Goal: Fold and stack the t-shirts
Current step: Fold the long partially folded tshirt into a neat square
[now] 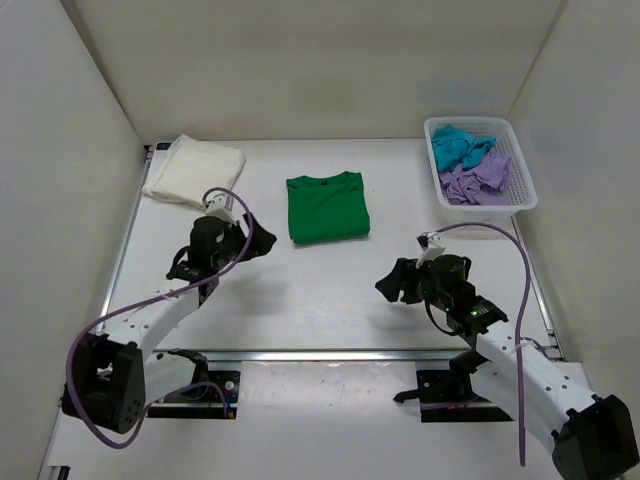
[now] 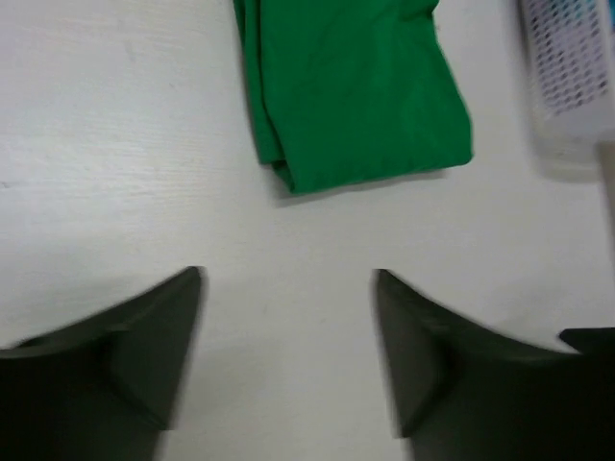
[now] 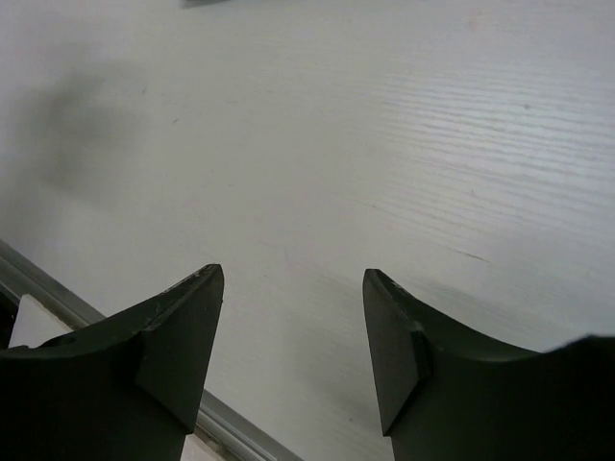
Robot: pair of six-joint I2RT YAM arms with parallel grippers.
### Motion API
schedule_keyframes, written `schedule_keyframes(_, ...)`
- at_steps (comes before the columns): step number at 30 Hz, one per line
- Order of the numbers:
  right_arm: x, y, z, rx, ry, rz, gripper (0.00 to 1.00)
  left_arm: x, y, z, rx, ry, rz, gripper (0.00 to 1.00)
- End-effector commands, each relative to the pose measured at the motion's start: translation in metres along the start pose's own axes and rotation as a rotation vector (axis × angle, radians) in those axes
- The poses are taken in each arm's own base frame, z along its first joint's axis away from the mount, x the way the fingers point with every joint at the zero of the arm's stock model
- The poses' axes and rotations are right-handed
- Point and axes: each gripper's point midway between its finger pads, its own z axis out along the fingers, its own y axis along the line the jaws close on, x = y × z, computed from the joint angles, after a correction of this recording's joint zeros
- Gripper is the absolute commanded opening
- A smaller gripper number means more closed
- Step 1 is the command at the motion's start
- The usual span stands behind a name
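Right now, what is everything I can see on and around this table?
green t-shirt: one, bright green, folded, middle of the table towards the far side
cream-white t-shirt: one, folded, far left corner
teal t-shirt: one, crumpled, far end of the basket
lilac t-shirt: one, crumpled, near end of the basket
basket: one, white lattice, far right corner
table: one, white
left gripper: one, black, open, empty, near-left of the green t-shirt
right gripper: one, black, open, empty, over bare table near right
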Motion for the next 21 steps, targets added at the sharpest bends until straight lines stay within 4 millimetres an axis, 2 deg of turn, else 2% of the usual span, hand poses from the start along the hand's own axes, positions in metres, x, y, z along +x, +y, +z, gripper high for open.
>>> schedule_keyframes(1, 0.002, 0.001, -0.004, -0.023, -0.007, 0.036, 0.58, -0.020, -0.012, 0.006, 0.004, -0.029, 0.048, 0.99)
schedule_keyframes(3, 0.002, 0.004, -0.005, -0.023, 0.006, 0.021, 0.59, -0.027, -0.017, 0.010, 0.027, -0.046, 0.056, 0.99)
schedule_keyframes(5, -0.006, 0.007, -0.006, -0.012, -0.019, -0.003, 0.59, -0.038, -0.002, 0.022, 0.010, -0.045, 0.024, 0.99)
schedule_keyframes(6, -0.005, 0.005, -0.006, -0.005, -0.013, -0.001, 0.59, -0.039, -0.002, 0.026, 0.022, -0.033, 0.010, 0.99)
schedule_keyframes(8, -0.006, 0.007, -0.006, -0.028, -0.015, 0.008, 0.59, -0.041, 0.012, 0.046, 0.011, -0.008, -0.036, 0.98)
schedule_keyframes(9, -0.006, 0.005, -0.006, -0.028, -0.018, 0.018, 0.59, -0.032, 0.019, 0.059, 0.007, 0.027, -0.046, 0.99)
schedule_keyframes(11, -0.007, 0.004, -0.007, -0.033, -0.027, 0.024, 0.59, -0.034, 0.012, 0.082, 0.039, 0.061, -0.039, 0.99)
schedule_keyframes(14, -0.007, 0.003, -0.009, -0.035, -0.036, 0.023, 0.59, -0.020, 0.005, 0.119, 0.055, 0.140, -0.026, 0.97)
schedule_keyframes(16, -0.006, 0.003, -0.009, -0.039, -0.035, 0.025, 0.59, -0.007, 0.008, 0.139, 0.052, 0.178, -0.050, 0.87)
schedule_keyframes(17, -0.005, 0.003, -0.009, -0.039, -0.035, 0.027, 0.60, -0.012, 0.006, 0.146, 0.063, 0.164, -0.063, 0.80)
schedule_keyframes(19, -0.001, 0.003, -0.009, -0.038, -0.024, 0.028, 0.59, -0.004, 0.017, 0.164, 0.045, 0.188, -0.102, 0.81)
schedule_keyframes(21, 0.001, 0.003, -0.009, -0.044, -0.024, 0.030, 0.59, -0.009, 0.014, 0.180, 0.034, 0.196, -0.080, 0.84)
